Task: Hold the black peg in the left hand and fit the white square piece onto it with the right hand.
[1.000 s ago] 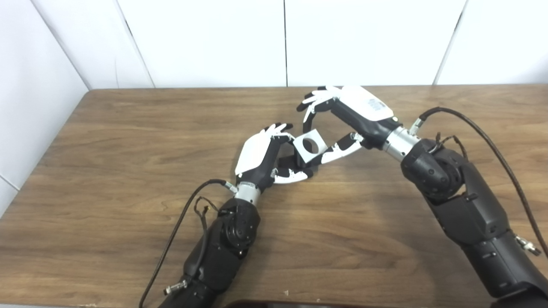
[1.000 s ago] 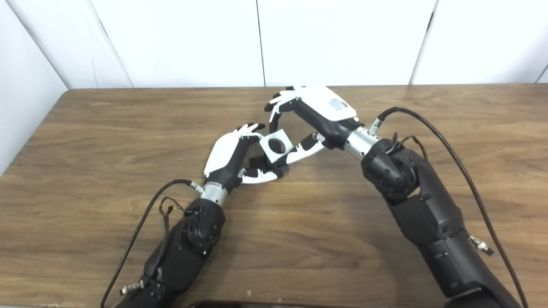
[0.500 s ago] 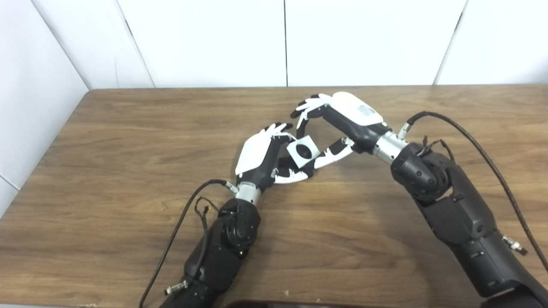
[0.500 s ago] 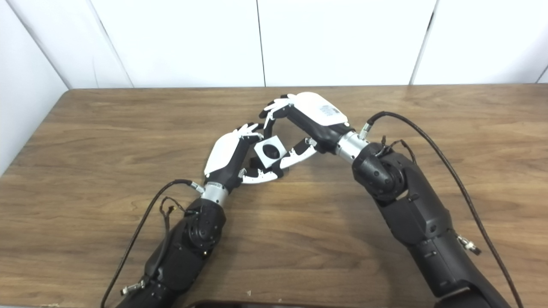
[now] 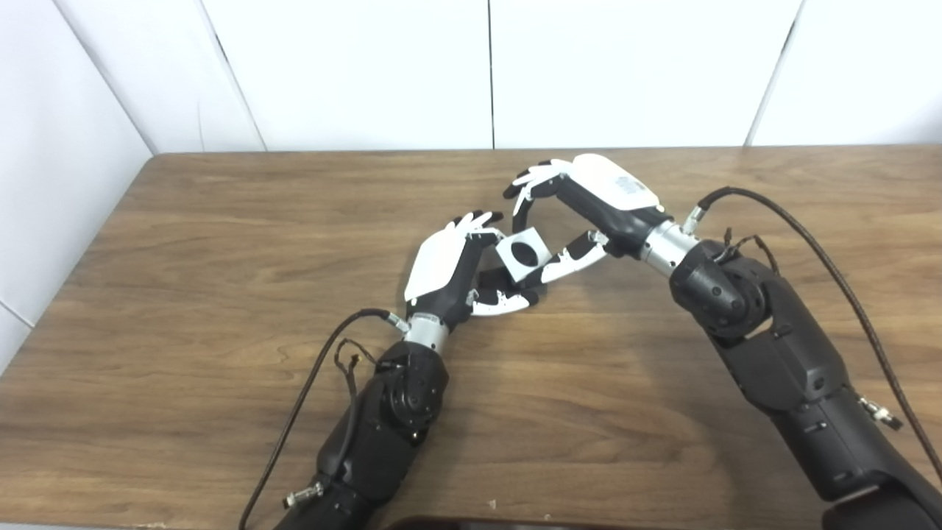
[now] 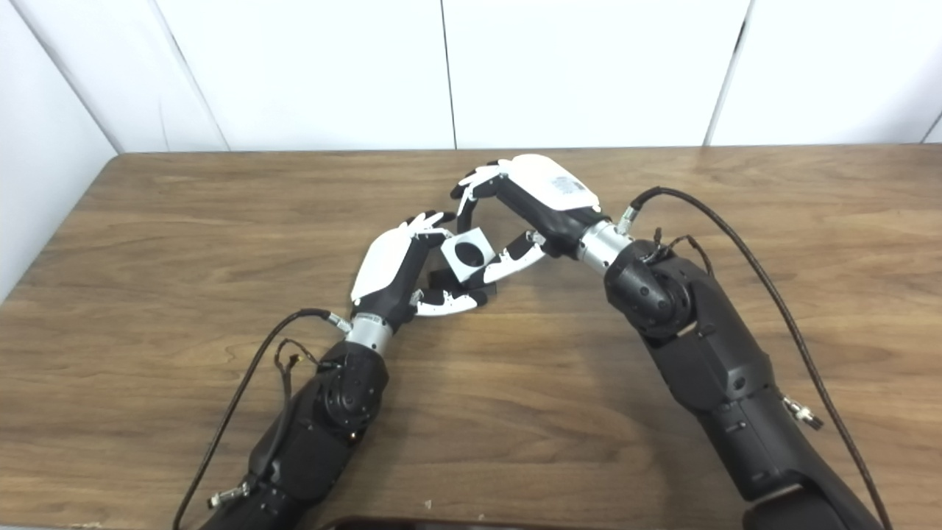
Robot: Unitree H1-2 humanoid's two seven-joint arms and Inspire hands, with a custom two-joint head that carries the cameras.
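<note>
My left hand (image 5: 452, 269) sits near the table's middle, shut on the black peg (image 5: 499, 278), most of which its fingers hide. The white square piece (image 5: 523, 253), with a round hole in its face, is pinched between the thumb and fingers of my right hand (image 5: 581, 206). The piece is tilted and sits right against the peg's end, beside the left hand's fingertips. Whether the peg has entered the hole, I cannot tell. In the right eye view the piece (image 6: 469, 255) shows the same way.
The wooden table (image 5: 221, 243) spreads wide on all sides of the hands. White wall panels (image 5: 486, 66) stand behind its far edge. Black cables loop from both forearms, one near the right arm (image 5: 809, 221).
My right hand has brought the white square piece leftward from a short gap until it meets the peg in my left hand. The left hand has stayed put.
</note>
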